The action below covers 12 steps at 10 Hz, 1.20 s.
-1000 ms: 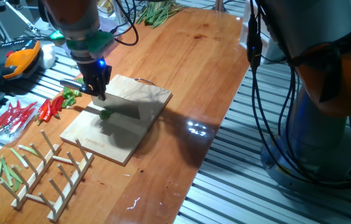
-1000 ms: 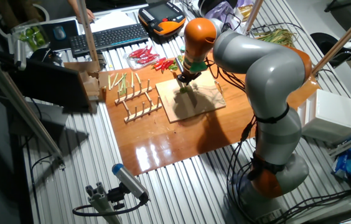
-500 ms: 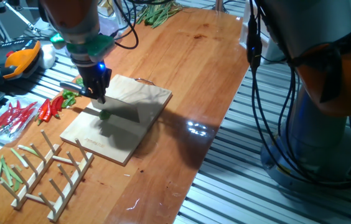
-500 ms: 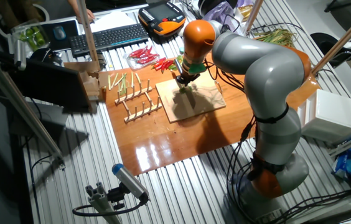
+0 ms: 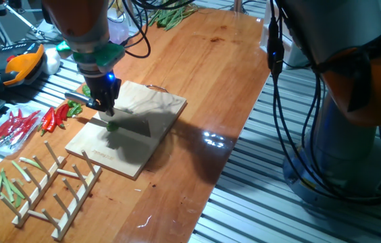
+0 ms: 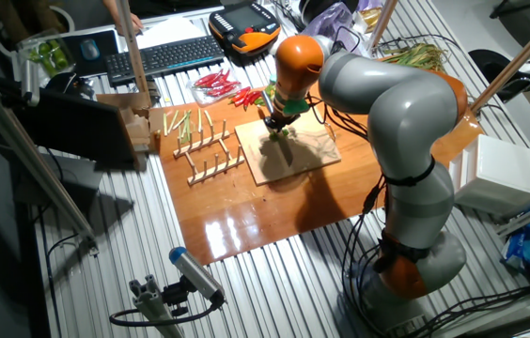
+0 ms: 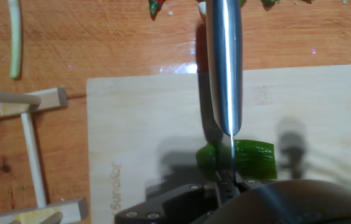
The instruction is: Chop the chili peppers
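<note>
A short bright-green chili pepper piece point(image 7: 254, 158) lies on the wooden cutting board point(image 7: 132, 124); it also shows in one fixed view point(image 5: 112, 125). My gripper point(image 5: 103, 102) is shut on a knife point(image 7: 225, 62) and stands right over the pepper. The blade runs across the pepper's left part, and its shadow falls on the board just to the left. In the other fixed view the gripper point(image 6: 279, 120) hangs over the board point(image 6: 303, 155). I cannot tell if the blade touches the pepper.
Red chilies point(image 5: 18, 125) and another green pepper point(image 5: 75, 106) lie left of the board. A wooden peg rack point(image 5: 55, 182) with pale-green strips point(image 5: 1, 185) sits at the front left. Green stalks point(image 5: 170, 13) lie at the far end. A keyboard and pendant are off the table's left.
My gripper with the knife has moved slightly down over the board. The pepper piece has stayed in place.
</note>
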{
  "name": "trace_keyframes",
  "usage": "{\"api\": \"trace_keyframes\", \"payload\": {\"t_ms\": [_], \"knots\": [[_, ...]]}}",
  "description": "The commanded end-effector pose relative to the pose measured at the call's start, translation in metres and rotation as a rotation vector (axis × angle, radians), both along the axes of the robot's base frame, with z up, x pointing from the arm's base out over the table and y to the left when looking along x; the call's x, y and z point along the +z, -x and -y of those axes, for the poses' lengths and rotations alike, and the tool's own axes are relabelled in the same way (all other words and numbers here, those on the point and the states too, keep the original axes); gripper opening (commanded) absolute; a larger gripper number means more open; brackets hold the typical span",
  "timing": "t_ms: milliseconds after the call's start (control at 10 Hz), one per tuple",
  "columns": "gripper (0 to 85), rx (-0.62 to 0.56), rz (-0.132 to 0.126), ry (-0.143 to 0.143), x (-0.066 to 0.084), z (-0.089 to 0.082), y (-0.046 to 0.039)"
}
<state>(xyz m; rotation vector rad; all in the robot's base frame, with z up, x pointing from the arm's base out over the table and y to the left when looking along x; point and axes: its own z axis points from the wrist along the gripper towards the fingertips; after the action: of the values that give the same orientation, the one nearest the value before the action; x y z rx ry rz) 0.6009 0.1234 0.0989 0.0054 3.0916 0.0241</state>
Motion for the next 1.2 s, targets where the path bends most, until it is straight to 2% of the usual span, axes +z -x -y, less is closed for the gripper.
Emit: {"api": "trace_keyframes", "payload": {"t_ms": [0, 500, 700, 1000, 1100], "knots": [[0.0, 0.002, 0.004, 0.000, -0.002, -0.001, -0.0003], [0.0, -0.004, 0.027, 0.007, -0.009, -0.008, 0.0008], [0.0, -0.006, 0.035, 0.012, -0.013, -0.010, -0.0027], [0.0, 0.005, 0.038, 0.002, -0.019, -0.009, -0.0108], [0.0, 0.006, 0.040, 0.002, -0.018, -0.008, -0.0109]]}}
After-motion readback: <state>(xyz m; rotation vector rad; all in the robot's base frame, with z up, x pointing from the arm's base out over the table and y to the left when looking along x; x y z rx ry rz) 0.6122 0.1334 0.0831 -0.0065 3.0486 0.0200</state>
